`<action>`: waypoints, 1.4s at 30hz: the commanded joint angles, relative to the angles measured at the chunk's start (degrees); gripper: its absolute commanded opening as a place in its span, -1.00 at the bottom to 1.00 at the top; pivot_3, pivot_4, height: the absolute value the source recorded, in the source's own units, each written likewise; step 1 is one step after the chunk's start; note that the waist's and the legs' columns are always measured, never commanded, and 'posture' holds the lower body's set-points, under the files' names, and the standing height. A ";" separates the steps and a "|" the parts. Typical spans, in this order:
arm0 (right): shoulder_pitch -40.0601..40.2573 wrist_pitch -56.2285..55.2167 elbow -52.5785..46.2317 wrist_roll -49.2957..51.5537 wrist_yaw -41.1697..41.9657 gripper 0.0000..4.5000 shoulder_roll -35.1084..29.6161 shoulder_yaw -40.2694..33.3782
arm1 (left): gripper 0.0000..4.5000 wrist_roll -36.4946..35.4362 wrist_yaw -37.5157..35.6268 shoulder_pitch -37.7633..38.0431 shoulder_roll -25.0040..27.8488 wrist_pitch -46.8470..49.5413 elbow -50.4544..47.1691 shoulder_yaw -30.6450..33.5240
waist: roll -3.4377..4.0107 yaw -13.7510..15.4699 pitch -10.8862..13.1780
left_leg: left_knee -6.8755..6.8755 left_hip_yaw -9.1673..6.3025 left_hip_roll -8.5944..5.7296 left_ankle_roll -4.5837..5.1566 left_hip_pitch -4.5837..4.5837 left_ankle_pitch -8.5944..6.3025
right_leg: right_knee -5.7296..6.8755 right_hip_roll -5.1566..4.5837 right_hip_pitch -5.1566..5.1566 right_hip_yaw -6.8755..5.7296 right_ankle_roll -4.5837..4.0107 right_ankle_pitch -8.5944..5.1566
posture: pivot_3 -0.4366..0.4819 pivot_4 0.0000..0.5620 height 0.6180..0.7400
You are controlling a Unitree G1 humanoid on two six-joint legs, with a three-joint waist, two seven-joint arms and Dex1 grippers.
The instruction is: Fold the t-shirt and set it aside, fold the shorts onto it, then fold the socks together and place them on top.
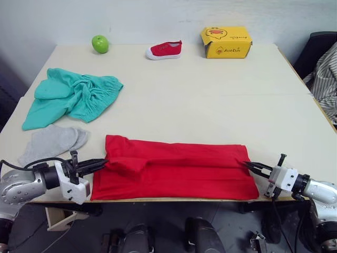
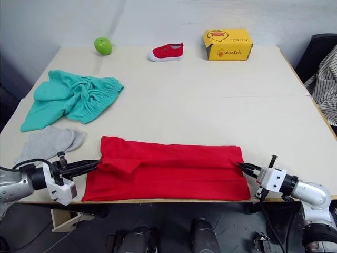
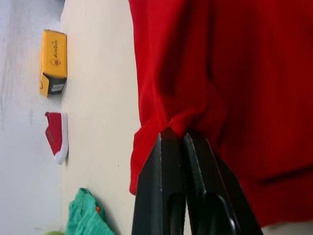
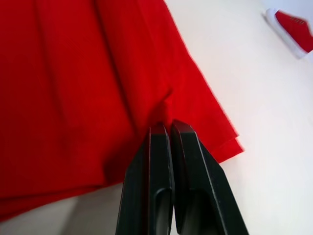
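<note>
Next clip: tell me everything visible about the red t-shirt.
The t-shirt is bright red soft cloth, already folded into a long flat band with lengthwise creases, lying along the near edge of the table. The left gripper pinches one end and the right gripper the other, both shut on the fabric.

A pale cream worktop [image 1: 210, 100] stands against a plain white wall [image 1: 158, 18]. A dark chair [image 1: 314, 50] with striped cloth [image 1: 326, 79] sits at its right.

One t-shirt [image 1: 174, 168], one shorts [image 1: 71, 97], two socks [image 1: 52, 141], one shoe [image 1: 164, 50], one apple [image 1: 100, 44], one box [image 1: 226, 42].
</note>
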 commanded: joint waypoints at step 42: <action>-5.60 46.31 -16.00 -6.36 -34.72 -0.96 12.79 -0.04 | -1.00 -16.63 11.18 -22.44 -25.09 69.64 0.36 -7.10 | -0.42 0.13 -0.31 | 0.12 -0.38 -0.13 -0.06 0.41 -0.14 | -0.19 0.11 0.70 -0.27 -0.05 -0.04 | -0.05 -0.47 1.00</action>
